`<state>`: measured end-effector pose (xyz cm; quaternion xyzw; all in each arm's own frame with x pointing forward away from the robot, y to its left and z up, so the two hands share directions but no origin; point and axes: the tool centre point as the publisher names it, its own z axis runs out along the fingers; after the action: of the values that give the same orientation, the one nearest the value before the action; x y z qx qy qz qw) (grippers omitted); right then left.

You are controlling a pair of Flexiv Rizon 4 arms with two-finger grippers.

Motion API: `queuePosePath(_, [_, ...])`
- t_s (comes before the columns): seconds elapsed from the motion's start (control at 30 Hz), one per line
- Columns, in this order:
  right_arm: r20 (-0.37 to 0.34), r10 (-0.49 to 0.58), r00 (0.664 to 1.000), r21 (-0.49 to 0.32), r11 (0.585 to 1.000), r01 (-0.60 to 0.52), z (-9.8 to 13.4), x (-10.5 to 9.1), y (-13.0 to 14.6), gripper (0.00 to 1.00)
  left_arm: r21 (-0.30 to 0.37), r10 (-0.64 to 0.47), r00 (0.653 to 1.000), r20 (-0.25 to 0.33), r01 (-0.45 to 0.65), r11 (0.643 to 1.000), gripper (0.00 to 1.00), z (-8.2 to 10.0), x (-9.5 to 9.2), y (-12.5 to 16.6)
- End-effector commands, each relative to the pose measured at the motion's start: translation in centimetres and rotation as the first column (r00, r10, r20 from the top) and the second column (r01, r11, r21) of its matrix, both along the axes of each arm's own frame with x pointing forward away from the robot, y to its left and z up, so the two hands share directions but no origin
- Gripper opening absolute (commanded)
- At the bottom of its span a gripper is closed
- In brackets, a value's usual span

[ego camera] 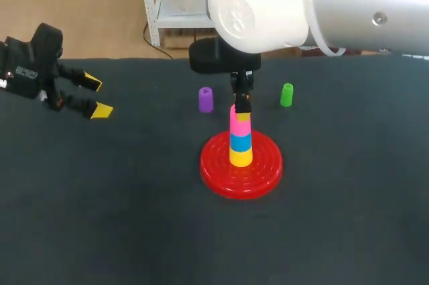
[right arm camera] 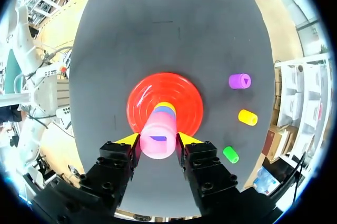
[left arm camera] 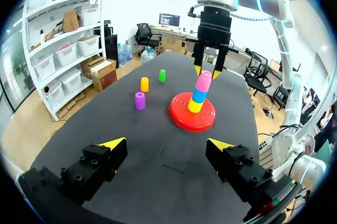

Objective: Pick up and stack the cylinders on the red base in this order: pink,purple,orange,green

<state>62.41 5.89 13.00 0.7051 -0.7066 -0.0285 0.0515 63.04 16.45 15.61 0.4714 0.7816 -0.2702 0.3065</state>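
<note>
At the table's left side, the left gripper (ego camera: 96, 97) hangs with its fingers spread, holding nothing. Next comes the purple cylinder (ego camera: 206, 99), upright near the red base (ego camera: 221, 178) but apart from it. On the base stand a yellow cylinder (ego camera: 241, 157) and a blue cylinder (ego camera: 241, 141). The pink cylinder (ego camera: 239, 123) is on top, pinched from two sides by the right gripper (right arm camera: 158, 139); whether it is fully seated I cannot tell. I judge it should be released only once square, fingers parting evenly, then lifting straight up. The green cylinder (ego camera: 287, 94) stands right of the stack, and the orange cylinder (left arm camera: 144, 84) sits between it and the purple one. The dark, matte table (ego camera: 100, 218) leaves fair room round the base.
</note>
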Motion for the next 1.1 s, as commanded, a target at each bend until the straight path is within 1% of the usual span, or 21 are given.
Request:
queuePosePath(0.03, [0.026, -0.023, 0.999, 0.041, 0.999, 0.022, -0.1, 0.0, -0.2, 1.0, -0.003, -0.002, 1.0, 0.003, 0.002, 1.0, 1.0, -0.1, 0.0, 0.1])
queuePosePath(0.13, [0.049, -0.034, 0.998, 0.08, 0.996, 0.03, 1.5, 0.3, 0.0, 1.0, -0.003, -0.002, 1.0, 0.003, 0.002, 1.0, 1.0, -0.1, 0.0, 0.1])
queuePosePath(0.23, [0.057, -0.039, 0.998, 0.118, 0.992, 0.033, 3.1, 0.6, 0.4, 1.0, -0.003, -0.002, 1.0, 0.003, 0.002, 1.0, 1.0, -0.1, 0.0, 0.1])
queuePosePath(0.37, [0.08, -0.04, 0.996, 0.142, 0.989, 0.028, 5.1, 1.2, 1.0, 1.0, -0.003, -0.002, 1.0, 0.003, 0.002, 1.0, 1.0, -0.1, 0.0, 0.1])
queuePosePath(0.43, [0.089, -0.034, 0.995, 0.134, 0.991, 0.022, 5.5, 2.0, 1.1, 1.0, -0.003, -0.002, 1.0, 0.003, 0.002, 1.0, 1.0, -0.1, 0.0, 0.1])
queuePosePath(0.53, [0.089, -0.027, 0.996, 0.133, 0.991, 0.015, 5.3, 4.0, 0.8, 1.0, -0.003, -0.002, 1.0, 0.003, 0.002, 1.0, 1.0, -0.1, 0.0, 0.1])
queuePosePath(0.67, [0.083, 0.027, 0.996, 0.109, 0.993, -0.036, 4.2, 7.4, -0.2, 1.0, -0.003, -0.002, 1.0, 0.003, 0.002, 1.0, 1.0, -0.1, 0.0, 0.1])
queuePosePath(0.73, [0.082, 0.067, 0.994, 0.091, 0.993, -0.075, 3.5, 9.3, -1.0, 1.0, -0.003, -0.002, 1.0, 0.003, 0.002, 1.0, 1.0, -0.1, 0.0, 0.1])
queuePosePath(0.8, [0.076, 0.105, 0.992, 0.093, 0.989, -0.112, 3.0, 11.1, -1.6, 1.0, -0.003, -0.002, 1.0, 0.003, 0.002, 1.0, 1.0, -0.1, 0.0, 0.1])
queuePosePath(0.9, [0.078, 0.192, 0.978, 0.084, 0.977, -0.199, 2.4, 13.5, -2.2, 1.0, -0.003, -0.002, 1.0, 0.003, 0.002, 1.0, 1.0, -0.1, 0.0, 0.1])
queuePosePath(1.03, [0.071, 0.283, 0.957, 0.085, 0.954, -0.288, 1.9, 15.8, -2.4, 1.0, -0.003, -0.002, 1.0, 0.003, 0.002, 1.0, 1.0, -0.1, 0.0, 0.1])
queuePosePath(1.1, [0.067, 0.308, 0.949, 0.096, 0.945, -0.314, 1.8, 16.5, -2.2, 1.0, -0.003, -0.002, 1.0, 0.003, 0.002, 1.0, 1.0, -0.1, 0.0, 0.1])
